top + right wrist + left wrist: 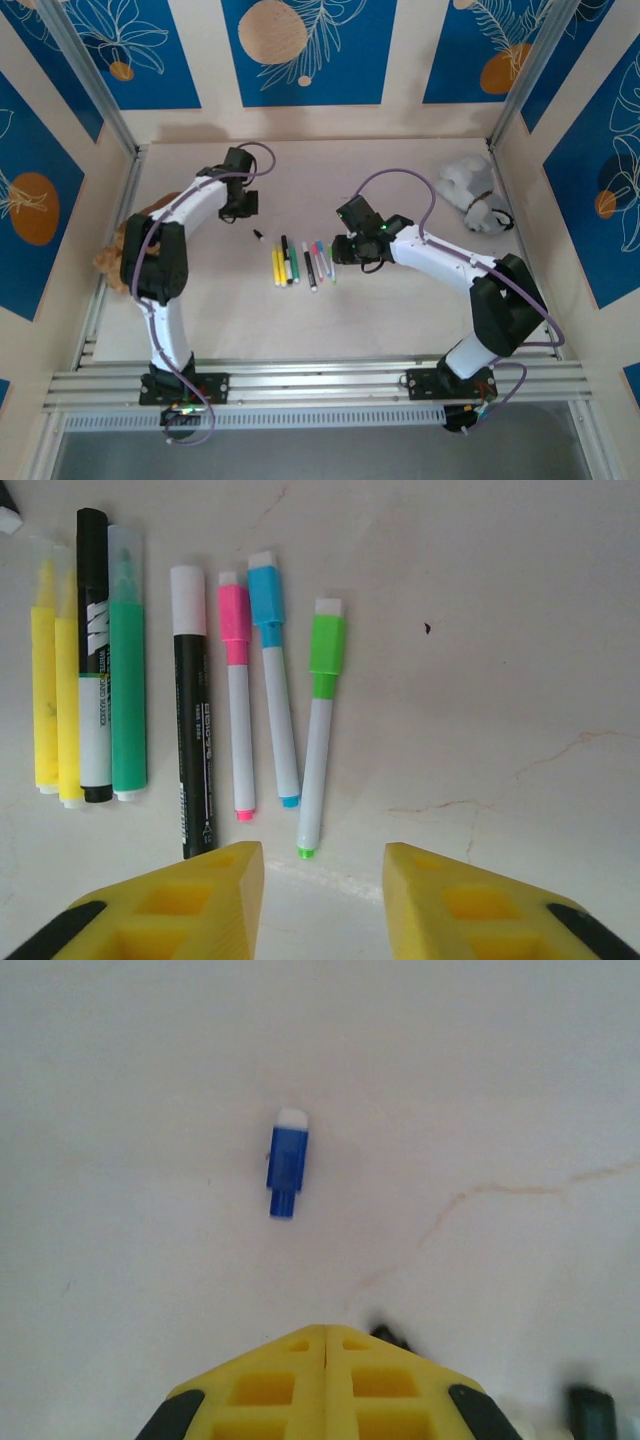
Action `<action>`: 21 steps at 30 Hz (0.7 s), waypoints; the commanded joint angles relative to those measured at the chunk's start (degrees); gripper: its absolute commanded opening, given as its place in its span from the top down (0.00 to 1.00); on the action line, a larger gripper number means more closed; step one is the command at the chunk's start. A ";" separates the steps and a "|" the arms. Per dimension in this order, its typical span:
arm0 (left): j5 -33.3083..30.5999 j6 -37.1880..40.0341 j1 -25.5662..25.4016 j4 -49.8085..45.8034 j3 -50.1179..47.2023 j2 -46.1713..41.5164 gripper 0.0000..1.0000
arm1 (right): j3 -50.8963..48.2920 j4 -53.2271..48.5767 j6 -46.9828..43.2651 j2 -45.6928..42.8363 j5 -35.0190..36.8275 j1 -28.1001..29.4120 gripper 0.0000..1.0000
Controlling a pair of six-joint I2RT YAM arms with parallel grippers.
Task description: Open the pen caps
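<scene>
A loose blue pen cap point(287, 1165) with a white end lies alone on the table, ahead of my left gripper point(327, 1332), which is shut with nothing between its fingers. A small black cap point(257, 235) lies just right of that gripper point(240, 210). My right gripper point(322, 865) is open and empty, hovering just short of the tail ends of a row of pens. The pink pen's cap point(233, 615), the blue pen's cap point(266, 595) and the green pen's cap point(327, 640) are all still on. The green pen's tail point(306, 852) lies closest to the open jaws.
Left of the thin pens lie a black marker point(190, 730) with a white cap, a green highlighter point(127, 680), a black-and-white marker point(93, 660) and two yellow ones point(45, 690). A white plush toy point(470, 190) sits at the back right and a brown one point(115, 250) by the left wall.
</scene>
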 commanded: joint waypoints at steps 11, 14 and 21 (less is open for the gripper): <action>7.22 -16.38 -3.06 12.45 -21.20 -13.63 0.56 | 0.27 -0.03 -0.67 -0.87 -2.68 0.81 0.52; 4.87 -22.07 -4.42 16.10 -21.90 -12.81 0.61 | 0.25 0.09 -0.76 -1.04 -3.05 0.79 0.53; 1.01 -25.97 -7.47 12.64 -13.22 -3.36 0.61 | -0.59 -0.19 -1.94 -4.04 -3.32 -0.46 0.53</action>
